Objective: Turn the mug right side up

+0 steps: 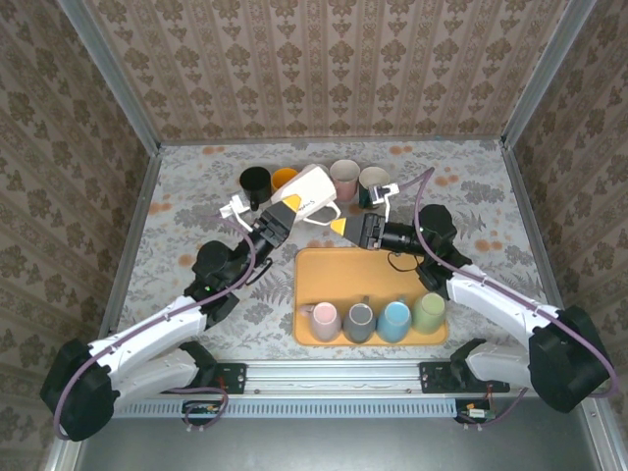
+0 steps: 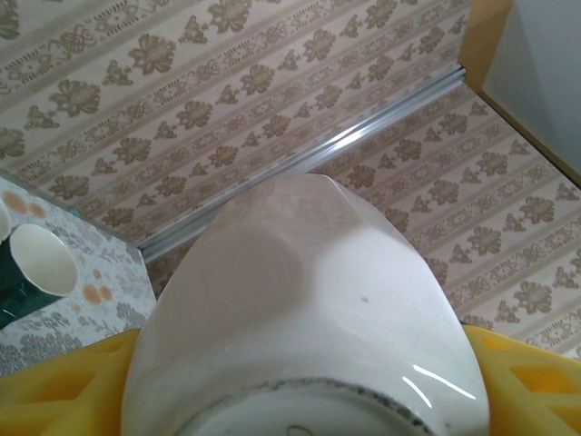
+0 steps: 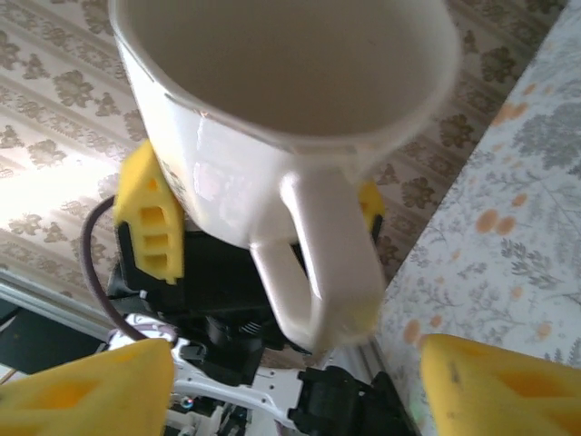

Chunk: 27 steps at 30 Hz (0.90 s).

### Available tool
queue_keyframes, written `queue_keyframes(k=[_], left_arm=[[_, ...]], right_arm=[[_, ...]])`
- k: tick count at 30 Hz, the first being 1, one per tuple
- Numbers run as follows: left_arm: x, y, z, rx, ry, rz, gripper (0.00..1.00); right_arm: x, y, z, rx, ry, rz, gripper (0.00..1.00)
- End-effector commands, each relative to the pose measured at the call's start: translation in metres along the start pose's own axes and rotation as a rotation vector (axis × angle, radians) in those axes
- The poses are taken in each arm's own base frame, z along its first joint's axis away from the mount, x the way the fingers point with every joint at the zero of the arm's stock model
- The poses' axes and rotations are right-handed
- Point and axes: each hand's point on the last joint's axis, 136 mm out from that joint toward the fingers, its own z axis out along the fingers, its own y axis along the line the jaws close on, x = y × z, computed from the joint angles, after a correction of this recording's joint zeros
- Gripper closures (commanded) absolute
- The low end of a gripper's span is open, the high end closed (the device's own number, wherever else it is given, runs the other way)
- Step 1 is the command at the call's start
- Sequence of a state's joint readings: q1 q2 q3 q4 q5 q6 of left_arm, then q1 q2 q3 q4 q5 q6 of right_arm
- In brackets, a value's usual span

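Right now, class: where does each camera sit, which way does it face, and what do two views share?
Top external: above and behind the bases, looking down on the table; both arms show, meeting at the white mug.
Left wrist: on the left arm, facing the mug's base; left gripper's fingers flank it.
Right wrist: on the right arm, facing the mug's mouth and handle; right gripper's fingers at the bottom.
Shared: the white mug.

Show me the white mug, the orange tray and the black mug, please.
white mug (image 1: 310,191): top external view, on its side wall.
orange tray (image 1: 392,267): top external view, on its bare floor.
black mug (image 1: 255,182): top external view, on its middle.
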State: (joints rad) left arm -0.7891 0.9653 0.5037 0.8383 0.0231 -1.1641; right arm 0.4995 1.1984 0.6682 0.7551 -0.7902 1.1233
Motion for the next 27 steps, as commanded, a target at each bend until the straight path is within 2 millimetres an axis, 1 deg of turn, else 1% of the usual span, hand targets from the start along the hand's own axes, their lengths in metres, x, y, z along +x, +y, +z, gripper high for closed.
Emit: queue_keyframes(k=[1,4,6,9,13,14,16,17,21,22,23,24,25,27], left_arm=[[-0.016,-0.060,-0.003,0.193,-0.028,-0.015,1.00],[-0.015,-0.057,-0.004,0.186,-0.025,-0.019,1.00],[-0.013,-0.055,-0.005,0.184,-0.020,-0.022,1.00],[-0.009,-0.056,-0.004,0.197,-0.005,-0.036,1.00],[-0.005,-0.059,-0.003,0.218,0.009,-0.068,1.00],[-0.004,-0.059,-0.004,0.221,0.008,-0.070,1.00],[-0.003,-0.058,-0.003,0.211,0.014,-0.066,1.00],[-0.001,-0.057,-0.003,0.202,0.024,-0.063,1.00],[0.004,-0.052,-0.003,0.171,0.052,-0.040,1.00],[0.006,-0.050,-0.003,0.167,0.059,-0.038,0.99],[0.007,-0.049,-0.003,0.162,0.065,-0.039,0.94],[0.008,-0.047,-0.002,0.156,0.070,-0.036,0.84],[0.009,-0.045,-0.002,0.147,0.073,-0.032,0.70],[0.009,-0.041,-0.003,0.131,0.074,-0.019,0.50]], right_arm=[[-0.010,0.029,0.003,-0.100,0.006,-0.041,0.40],[-0.010,0.031,0.004,-0.123,0.002,-0.030,0.55],[-0.008,0.032,0.006,-0.130,0.010,-0.025,0.61],[-0.008,0.028,0.009,-0.120,0.003,-0.009,0.61],[-0.009,0.029,0.012,-0.130,-0.003,-0.005,0.57],[-0.010,0.029,0.012,-0.132,-0.005,-0.006,0.57],[-0.009,0.029,0.013,-0.132,-0.007,-0.010,0.61],[-0.009,0.029,0.013,-0.133,-0.008,-0.013,0.64],[-0.007,0.030,0.013,-0.136,-0.011,-0.018,0.91],[-0.007,0.031,0.012,-0.136,-0.014,-0.020,0.96],[-0.007,0.031,0.012,-0.134,-0.014,-0.019,0.98],[-0.006,0.032,0.011,-0.132,-0.015,-0.020,0.99],[-0.007,0.034,0.009,-0.128,-0.018,-0.027,0.99],[-0.006,0.035,0.005,-0.100,-0.025,-0.043,0.99]])
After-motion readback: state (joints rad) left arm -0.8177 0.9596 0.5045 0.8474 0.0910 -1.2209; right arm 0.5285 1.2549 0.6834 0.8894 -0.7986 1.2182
